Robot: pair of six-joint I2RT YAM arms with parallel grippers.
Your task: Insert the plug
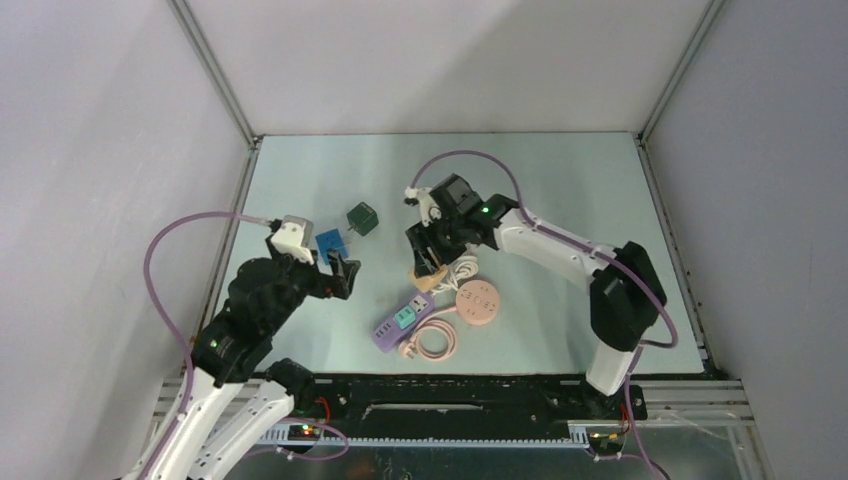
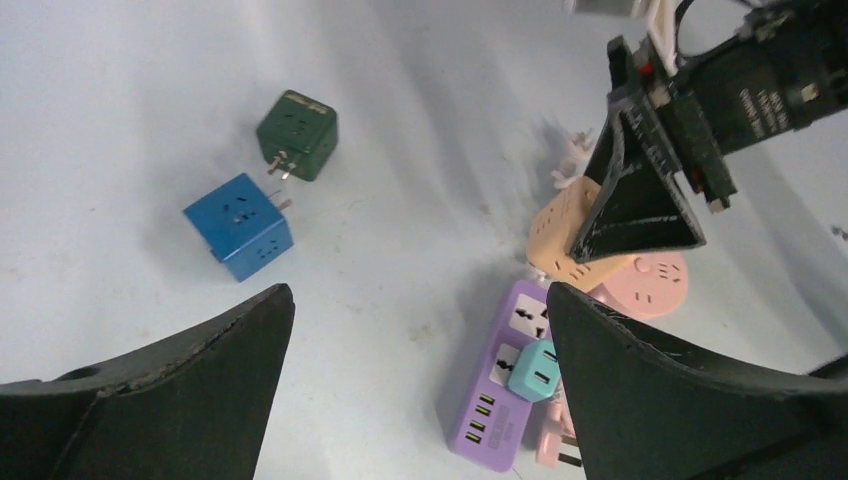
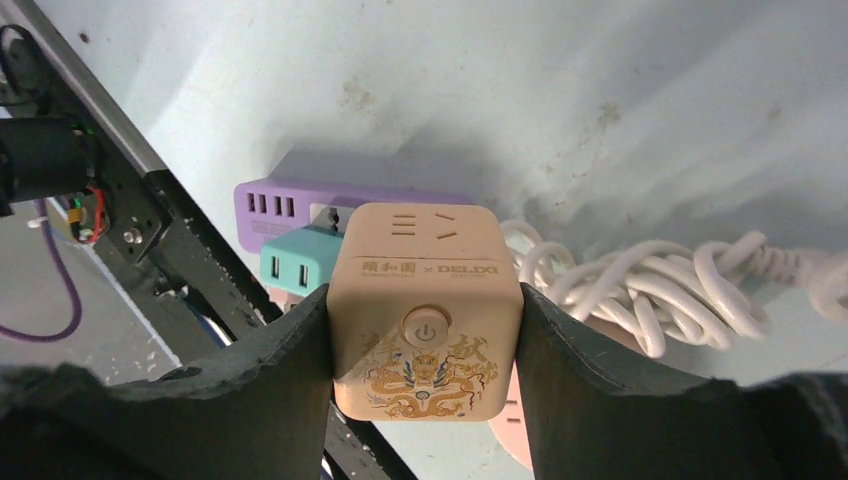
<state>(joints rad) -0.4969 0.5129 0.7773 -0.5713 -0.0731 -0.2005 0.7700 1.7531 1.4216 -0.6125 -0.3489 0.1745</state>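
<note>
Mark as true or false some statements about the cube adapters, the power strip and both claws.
1. The right claw grips the peach plastic cube adapter between its fingers. True.
2. The left claw holds the blue plastic cube adapter. False: its jaws stand open and empty, and the blue cube lies on the pale table.
3. A small teal plug block sits in the purple plastic power strip. True.
4. The dark green plastic cube adapter is plugged into the purple strip. False: it lies on the table beside the blue cube, well apart from the strip.
</note>
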